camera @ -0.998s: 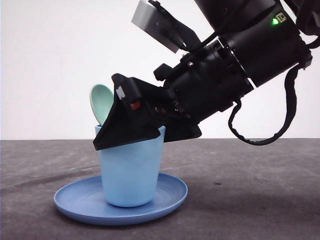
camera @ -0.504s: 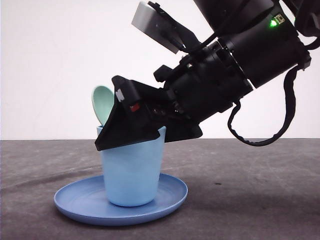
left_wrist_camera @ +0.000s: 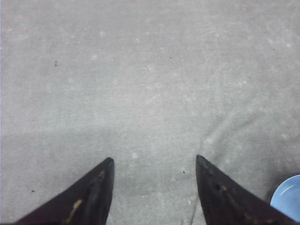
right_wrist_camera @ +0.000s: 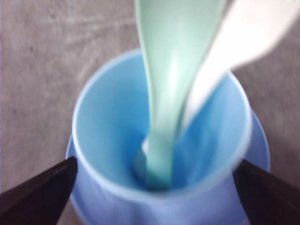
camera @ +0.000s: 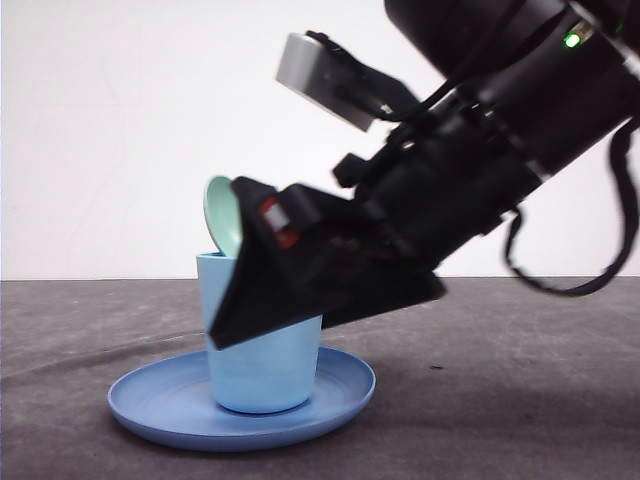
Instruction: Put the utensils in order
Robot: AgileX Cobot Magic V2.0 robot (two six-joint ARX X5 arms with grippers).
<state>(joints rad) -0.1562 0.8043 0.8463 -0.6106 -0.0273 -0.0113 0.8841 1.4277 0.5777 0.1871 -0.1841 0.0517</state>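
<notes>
The light blue cup (camera: 262,365) stands upright on the blue round plate (camera: 160,405). The mint-green spoon (camera: 222,212) stands in it, bowl up above the rim. In the right wrist view the spoon (right_wrist_camera: 173,70) and the white fork (right_wrist_camera: 243,37) lean together inside the cup (right_wrist_camera: 108,117). My right gripper (camera: 235,300) hangs in front of the cup's upper part and hides it. It is open (right_wrist_camera: 153,163), one finger on each side of the cup. My left gripper (left_wrist_camera: 154,158) is open over bare table with nothing between its fingers.
The dark grey table (camera: 500,400) stretches flat around the plate. A sliver of the plate's rim (left_wrist_camera: 288,199) shows near my left gripper. A white wall stands behind the table.
My right gripper has moved right and lower in the front view, with motion blur. The cup has shifted slightly right and now stands straighter; the spoon moved with it.
</notes>
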